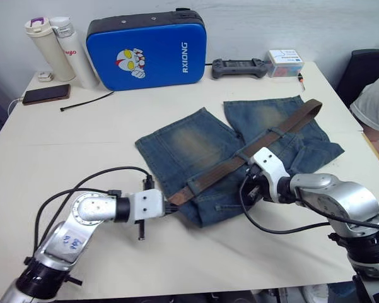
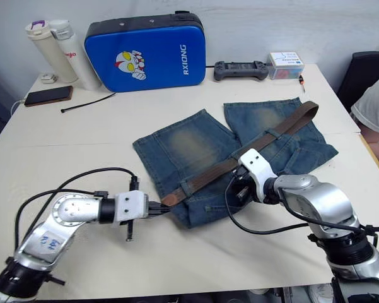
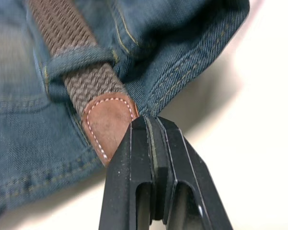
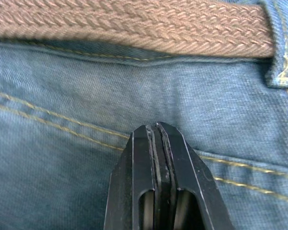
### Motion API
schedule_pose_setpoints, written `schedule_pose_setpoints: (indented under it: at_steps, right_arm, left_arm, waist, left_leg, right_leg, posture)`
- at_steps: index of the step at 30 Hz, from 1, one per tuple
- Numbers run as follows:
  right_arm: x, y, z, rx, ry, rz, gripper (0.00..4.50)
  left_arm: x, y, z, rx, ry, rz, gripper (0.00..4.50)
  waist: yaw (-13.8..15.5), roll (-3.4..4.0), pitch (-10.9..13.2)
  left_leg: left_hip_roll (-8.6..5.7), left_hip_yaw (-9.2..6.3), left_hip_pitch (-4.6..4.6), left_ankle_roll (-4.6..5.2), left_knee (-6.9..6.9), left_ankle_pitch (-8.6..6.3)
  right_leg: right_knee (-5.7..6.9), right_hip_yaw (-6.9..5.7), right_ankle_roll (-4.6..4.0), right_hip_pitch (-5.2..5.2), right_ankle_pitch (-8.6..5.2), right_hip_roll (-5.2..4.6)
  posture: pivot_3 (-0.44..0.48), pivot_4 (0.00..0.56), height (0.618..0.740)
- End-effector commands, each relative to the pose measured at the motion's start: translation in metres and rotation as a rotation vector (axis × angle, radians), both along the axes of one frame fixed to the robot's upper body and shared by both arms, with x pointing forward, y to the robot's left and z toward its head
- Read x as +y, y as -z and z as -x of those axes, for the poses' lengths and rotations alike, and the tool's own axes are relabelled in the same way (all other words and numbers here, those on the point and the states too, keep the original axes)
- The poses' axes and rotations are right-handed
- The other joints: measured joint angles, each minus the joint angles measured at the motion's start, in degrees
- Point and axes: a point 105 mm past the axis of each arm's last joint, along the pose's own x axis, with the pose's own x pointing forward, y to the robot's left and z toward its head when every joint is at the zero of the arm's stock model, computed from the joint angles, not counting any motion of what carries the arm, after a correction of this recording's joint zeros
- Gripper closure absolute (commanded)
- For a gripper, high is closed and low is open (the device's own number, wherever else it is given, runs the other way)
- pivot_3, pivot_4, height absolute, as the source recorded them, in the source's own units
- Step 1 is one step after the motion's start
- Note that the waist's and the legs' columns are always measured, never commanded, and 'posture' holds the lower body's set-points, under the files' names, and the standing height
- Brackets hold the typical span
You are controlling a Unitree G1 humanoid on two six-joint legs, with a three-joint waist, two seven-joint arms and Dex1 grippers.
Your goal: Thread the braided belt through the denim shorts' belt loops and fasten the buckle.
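Dark brown braided belt point(image 1: 252, 154) lay threaded across the faded blue denim shorts point(image 1: 195, 148). Left gripper point(image 3: 152, 125) touched its tan tip, fingers together. Right gripper point(image 4: 157, 130) pressed denim, fingers together.

The faded blue shorts point(image 1: 239, 151) are lying flat on the table, waistband toward the robot. The brown braided belt point(image 1: 252, 154) is running diagonally along the waistband under loops point(image 3: 79, 57), its tan leather tip point(image 3: 108, 122) poking out past one.
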Motion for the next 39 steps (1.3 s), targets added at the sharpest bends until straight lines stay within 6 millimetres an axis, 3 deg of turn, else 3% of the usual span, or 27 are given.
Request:
schedule_pose_setpoints:
  at_steps: [1, 4, 8, 16, 24, 28, 31, 39]
  right_arm:
    - [-0.007, 0.001, -0.007, -0.014, 0.032, 0.029, 4.5]
    - [-0.001, 0.001, -0.009, -0.017, 0.011, 0.023, 4.5]
    - [0.002, -0.001, -0.01, -0.022, 0.0, 0.019, 4.5]
    - [0.002, 0.0, -0.008, -0.02, 0.006, 0.017, 4.5]
    - [0.0, -0.001, -0.007, -0.028, 0.021, 0.017, 4.5]
    - [0.0, -0.001, -0.006, -0.03, 0.025, 0.017, 4.5]
    - [-0.001, -0.002, -0.006, -0.032, 0.031, 0.019, 4.5]
    - [0.001, -0.002, -0.008, -0.035, 0.03, 0.014, 4.5]
  left_arm:
    - [0.008, -0.003, 0.005, 0.017, -0.021, -0.015, 4.46]
    - [0.009, 0.0, 0.003, 0.036, -0.046, -0.007, 4.46]
    - [0.007, 0.003, 0.003, 0.005, -0.03, -0.035, 3.17]
    - [0.005, 0.009, 0.0, -0.001, -0.018, -0.047, 3.17]
    - [0.002, 0.022, -0.022, -0.039, -0.05, -0.087, 3.17]
    - [-0.001, 0.026, -0.021, -0.027, -0.021, -0.103, 3.17]
    - [0.002, 0.025, -0.016, -0.001, 0.002, -0.104, 4.39]
    - [0.013, 0.018, -0.017, 0.027, -0.007, -0.093, 4.45]
  waist:
    - [0.0, 0.0, 0.0]
    - [-0.1, 0.0, 0.0]
    - [0.1, -0.01, 0.0]
    - [0.1, -0.01, 0.0]
    - [0.2, -0.01, 0.0]
    - [0.2, -0.01, 0.0]
    - [0.2, -0.01, 0.0]
    - [0.2, -0.01, 0.0]
  left_leg:
    - [0.0, 0.0, 0.0, 0.0, 0.0, 0.0]
    - [0.0, 0.0, 0.01, 0.01, 0.0, -0.01]
    - [0.0, 0.01, 0.01, 0.0, 0.0, -0.01]
    - [0.0, 0.0, 0.01, 0.02, 0.01, -0.02]
    - [0.0, 0.01, 0.01, 0.03, 0.02, -0.02]
    - [0.0, 0.0, 0.01, 0.02, 0.03, -0.02]
    - [0.0, 0.0, 0.01, 0.03, 0.04, -0.02]
    - [0.0, 0.0, 0.01, 0.02, 0.01, -0.02]
  right_leg:
    - [-0.01, 0.01, 0.0, 0.01, 0.0, 0.0]
    - [-0.01, 0.01, 0.0, 0.01, 0.0, 0.0]
    - [-0.01, 0.01, -0.01, 0.01, 0.0, 0.0]
    - [-0.02, 0.0, 0.0, 0.03, 0.0, -0.02]
    - [-0.03, 0.0, 0.0, 0.04, 0.0, -0.02]
    - [0.0, 0.0, 0.0, 0.05, 0.0, -0.02]
    - [-0.01, 0.0, 0.0, 0.05, 0.0, -0.02]
    - [-0.02, -0.01, 0.0, 0.03, 0.0, -0.02]
  posture:
    - [0.0, 0.15, 0.74]
    - [0.0, 0.15, 0.74]
    - [0.0, 0.15, 0.74]
    - [0.0, 0.15, 0.74]
    - [0.0, 0.15, 0.74]
    - [0.0, 0.15, 0.74]
    - [0.0, 0.15, 0.74]
    - [0.0, 0.15, 0.74]
